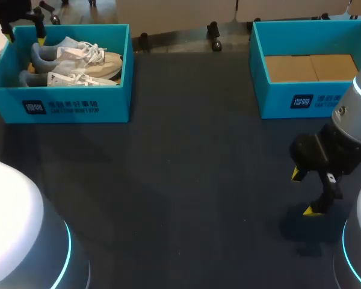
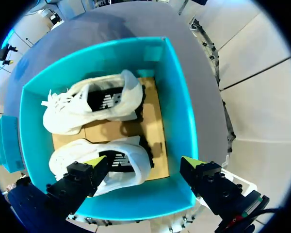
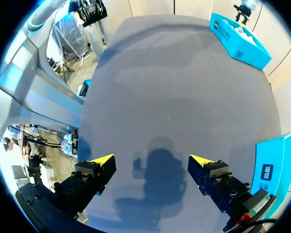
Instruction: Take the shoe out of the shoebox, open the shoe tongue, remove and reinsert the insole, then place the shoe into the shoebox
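Your left gripper [image 2: 143, 162] is hovering released above the shoebox [image 1: 75, 105], one finger over the shoe [image 2: 117, 165] lying inside. Descending, you're risking catching the shoebox wall. Well right of the shoebox, your right gripper [image 1: 305, 192] is hanging released over the worktop [image 1: 186, 180].

Robot lab, robot arm [image 1: 355, 129], worktable [image 1: 186, 192]
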Available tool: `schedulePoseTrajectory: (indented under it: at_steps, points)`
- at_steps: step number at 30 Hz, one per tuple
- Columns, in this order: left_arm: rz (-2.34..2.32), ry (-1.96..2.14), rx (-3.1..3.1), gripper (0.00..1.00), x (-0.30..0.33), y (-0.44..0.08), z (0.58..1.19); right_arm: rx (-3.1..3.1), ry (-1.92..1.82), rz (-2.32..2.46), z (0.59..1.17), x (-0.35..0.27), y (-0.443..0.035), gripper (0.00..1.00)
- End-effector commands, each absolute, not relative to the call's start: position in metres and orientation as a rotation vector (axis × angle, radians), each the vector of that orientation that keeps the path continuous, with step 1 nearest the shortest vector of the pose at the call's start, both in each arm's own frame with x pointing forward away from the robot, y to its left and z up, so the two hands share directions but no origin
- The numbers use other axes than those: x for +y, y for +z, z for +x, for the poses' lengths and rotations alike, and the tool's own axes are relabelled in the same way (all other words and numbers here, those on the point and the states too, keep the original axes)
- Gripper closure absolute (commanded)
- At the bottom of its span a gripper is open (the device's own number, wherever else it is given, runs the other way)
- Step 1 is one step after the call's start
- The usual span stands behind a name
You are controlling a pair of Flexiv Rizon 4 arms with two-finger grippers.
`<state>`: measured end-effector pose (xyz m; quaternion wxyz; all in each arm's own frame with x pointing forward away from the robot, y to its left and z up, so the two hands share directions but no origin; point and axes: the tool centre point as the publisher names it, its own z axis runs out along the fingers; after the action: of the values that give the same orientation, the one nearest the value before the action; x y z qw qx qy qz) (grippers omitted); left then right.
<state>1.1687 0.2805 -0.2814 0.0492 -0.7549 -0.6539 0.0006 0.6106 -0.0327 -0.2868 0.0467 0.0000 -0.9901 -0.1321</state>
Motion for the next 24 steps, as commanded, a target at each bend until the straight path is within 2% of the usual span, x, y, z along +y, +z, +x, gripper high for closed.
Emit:
schedulePoseTrajectory:
  at_steps: [1,10,24]
  points:
    - [-2.303,-0.024,-1.998,0.0,0.284,-0.263,1.139,-3.022,-0.401,0.0,0.611,-0.032,-0.288,0.0]
    - [-2.289,-0.01,-2.017,0.0,0.297,-0.233,1.101,-3.022,-0.401,0.0,0.611,-0.032,-0.288,0.0]
    - [-2.273,0.027,-2.04,0.0,0.311,-0.217,1.06,-3.022,-0.401,0.0,0.611,-0.032,-0.288,0.0]
